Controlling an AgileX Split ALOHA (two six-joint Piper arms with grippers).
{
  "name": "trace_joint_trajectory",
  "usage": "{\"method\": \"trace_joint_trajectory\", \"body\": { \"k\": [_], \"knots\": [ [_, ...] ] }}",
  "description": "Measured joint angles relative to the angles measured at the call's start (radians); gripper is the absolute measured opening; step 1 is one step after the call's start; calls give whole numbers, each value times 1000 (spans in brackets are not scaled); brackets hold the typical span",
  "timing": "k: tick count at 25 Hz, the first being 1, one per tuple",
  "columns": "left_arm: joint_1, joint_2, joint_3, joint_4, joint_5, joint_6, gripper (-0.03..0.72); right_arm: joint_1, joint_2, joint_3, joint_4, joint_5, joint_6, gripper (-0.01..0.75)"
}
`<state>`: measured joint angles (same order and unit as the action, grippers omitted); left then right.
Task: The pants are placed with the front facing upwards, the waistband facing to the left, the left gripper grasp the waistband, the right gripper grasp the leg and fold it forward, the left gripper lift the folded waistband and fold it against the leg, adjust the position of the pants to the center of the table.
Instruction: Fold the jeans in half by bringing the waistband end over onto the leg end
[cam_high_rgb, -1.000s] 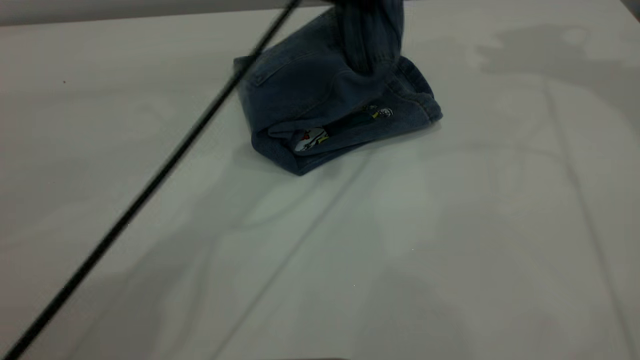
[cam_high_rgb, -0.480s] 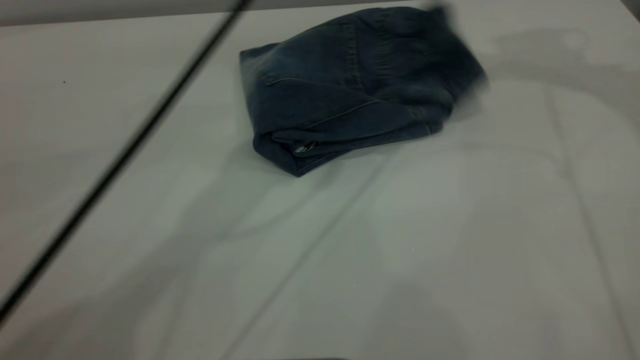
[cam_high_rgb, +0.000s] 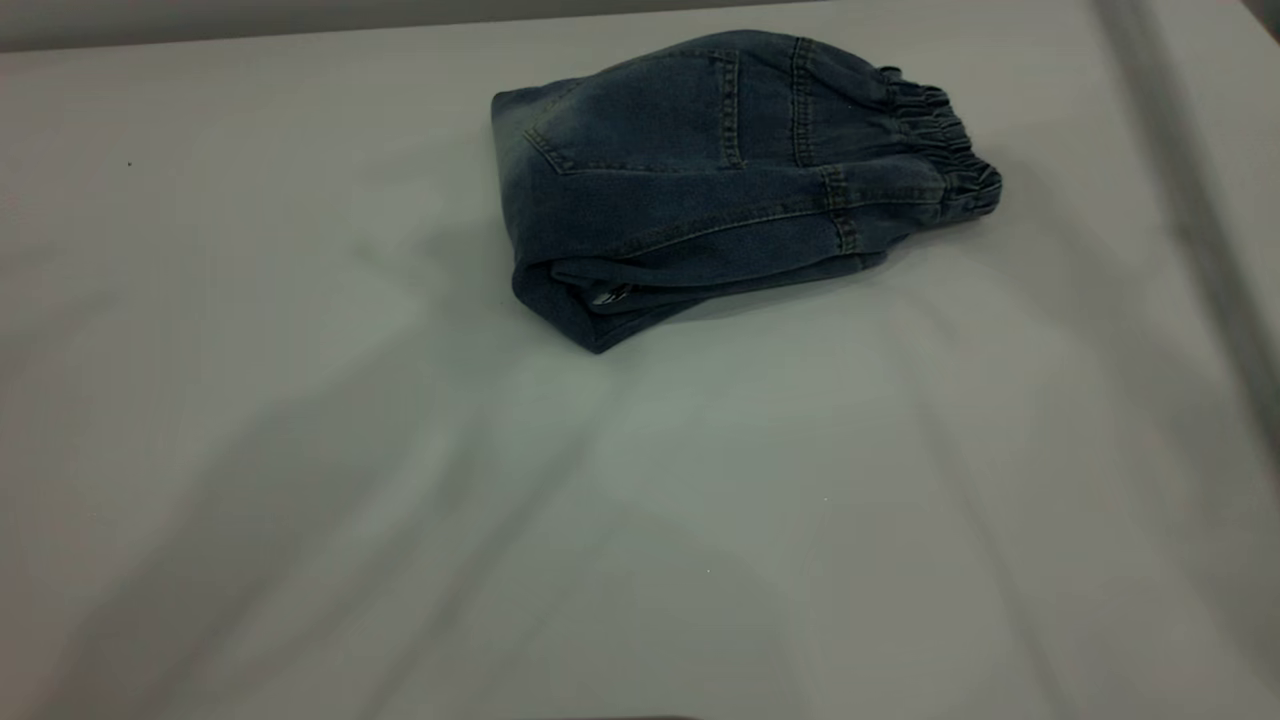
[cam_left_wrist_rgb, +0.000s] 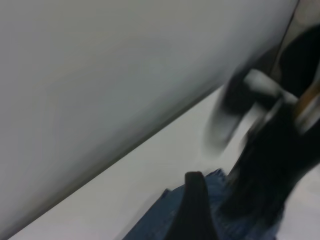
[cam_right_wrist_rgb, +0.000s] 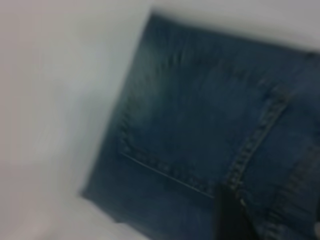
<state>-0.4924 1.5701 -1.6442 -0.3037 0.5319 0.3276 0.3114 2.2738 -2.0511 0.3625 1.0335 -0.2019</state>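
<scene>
The pants (cam_high_rgb: 700, 190) lie folded in a compact bundle at the far middle of the white table (cam_high_rgb: 640, 500), back patch pocket (cam_high_rgb: 650, 115) facing up. The ruffled waistband (cam_high_rgb: 940, 140) rests at the bundle's right end. The leg is tucked underneath, with only a sliver of its print (cam_high_rgb: 608, 295) showing at the near fold. Neither gripper appears in the exterior view. In the left wrist view a dark part of the left gripper (cam_left_wrist_rgb: 195, 210) hovers over the denim (cam_left_wrist_rgb: 160, 220). In the right wrist view the right gripper (cam_right_wrist_rgb: 227, 215) is moving well above the pants.
The table's far edge (cam_high_rgb: 300, 25) runs just behind the bundle. Broad arm shadows cross the near half of the cloth-covered tabletop. A blurred black and white piece of the other arm (cam_left_wrist_rgb: 260, 100) shows in the left wrist view.
The lifted waistband end has come down to the right and now lies flat over the folded leg. The black cable that crossed the left side has gone from the exterior view.
</scene>
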Motion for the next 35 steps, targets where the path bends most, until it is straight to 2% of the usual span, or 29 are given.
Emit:
{"method": "trace_joint_trajectory", "body": {
  "k": [4,6,10,14,20,25,28,35],
  "knots": [
    [-1,-55,0,-5,96,-19,554,147,140,0,-325,-54,140,298],
    [-1,-59,0,-5,154,-26,554,193,197,0,-458,-60,242,307],
    [-1,-56,0,-3,240,-35,554,212,275,0,-568,-61,386,329],
    [-1,-56,0,-2,259,-37,554,208,285,0,-542,-33,416,332],
    [-1,-56,0,21,263,-38,554,206,285,0,-347,51,459,332],
    [-1,-56,0,21,270,-38,554,206,299,-3,-236,63,711,332],
    [-1,-56,0,21,276,-38,554,206,305,-9,-211,71,827,332],
    [-1,-56,0,22,295,-27,554,206,255,-13,-280,154,834,332]
  ]
}}
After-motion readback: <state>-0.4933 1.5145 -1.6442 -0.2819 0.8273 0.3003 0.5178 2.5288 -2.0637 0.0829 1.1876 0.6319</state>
